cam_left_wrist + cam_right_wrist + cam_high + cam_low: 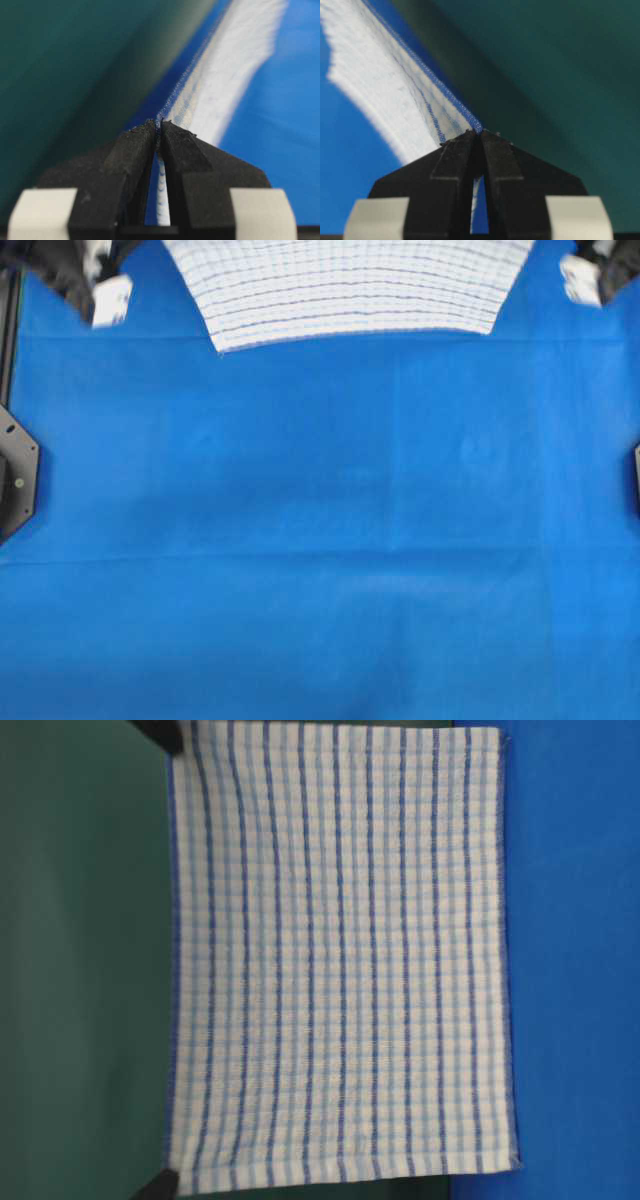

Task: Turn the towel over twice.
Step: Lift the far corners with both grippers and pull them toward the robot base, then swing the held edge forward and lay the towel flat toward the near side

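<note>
Left claw and right claw, each clamped on an upper corner, hold the towel hanging taut above the desk, likely ready for flipping.

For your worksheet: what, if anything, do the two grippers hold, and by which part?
Both hold the towel: the left gripper and the right gripper each pinch a corner of its raised hemmed edge, and it hangs between them.

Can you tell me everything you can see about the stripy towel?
The towel is a white woven cloth with thin dark-blue and light-blue stripes making a faint check, with hemmed edges. It hangs spread flat in the air, lifted by two top corners. The left gripper is shut on one corner and the right gripper is shut on the other. Its bottom edge hangs close to the blue table covering; I cannot tell if they touch.
</note>
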You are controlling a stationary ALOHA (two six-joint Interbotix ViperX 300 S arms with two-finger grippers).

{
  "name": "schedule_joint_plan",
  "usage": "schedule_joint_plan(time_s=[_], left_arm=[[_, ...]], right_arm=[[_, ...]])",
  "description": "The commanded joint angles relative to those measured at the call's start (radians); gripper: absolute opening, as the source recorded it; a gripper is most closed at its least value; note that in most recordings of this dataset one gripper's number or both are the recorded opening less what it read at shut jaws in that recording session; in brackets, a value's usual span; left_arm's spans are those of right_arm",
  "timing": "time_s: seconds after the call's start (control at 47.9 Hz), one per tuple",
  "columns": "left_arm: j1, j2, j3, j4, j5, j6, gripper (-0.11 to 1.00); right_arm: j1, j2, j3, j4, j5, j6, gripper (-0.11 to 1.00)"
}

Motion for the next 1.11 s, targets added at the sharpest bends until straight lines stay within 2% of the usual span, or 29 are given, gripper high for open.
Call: schedule_joint_plan(time_s=[0.0,0.188,0.459,0.647,0.856,1.086], left_arm=[[-0.051,-0.044,0.006,0.0,0.026,-0.005,0.04],[-0.155,-0.087,0.054,0.0,0.112,-0.025,0.04],[-0.293,-0.078,0.169,-0.003,0.115,-0.067,0.04],[-0.42,-0.077,0.253,-0.003,0.046,-0.155,0.04],[-0.541,-0.058,0.319,-0.002,-0.074,-0.236,0.04],[-0.669,0.052,0.345,-0.003,-0.172,-0.316,0.04]], right_arm=[[0.048,-0.048,0.009,0.011,0.037,0.008,0.06],[0.15,-0.075,0.077,0.043,0.08,0.055,0.06],[0.319,-0.057,0.167,0.048,0.081,0.16,0.06],[0.465,-0.026,0.198,0.048,0.077,0.225,0.06],[0.6,0.072,0.224,0.048,0.044,0.287,0.06],[0.715,0.206,0.239,0.048,-0.046,0.353,0.06]])
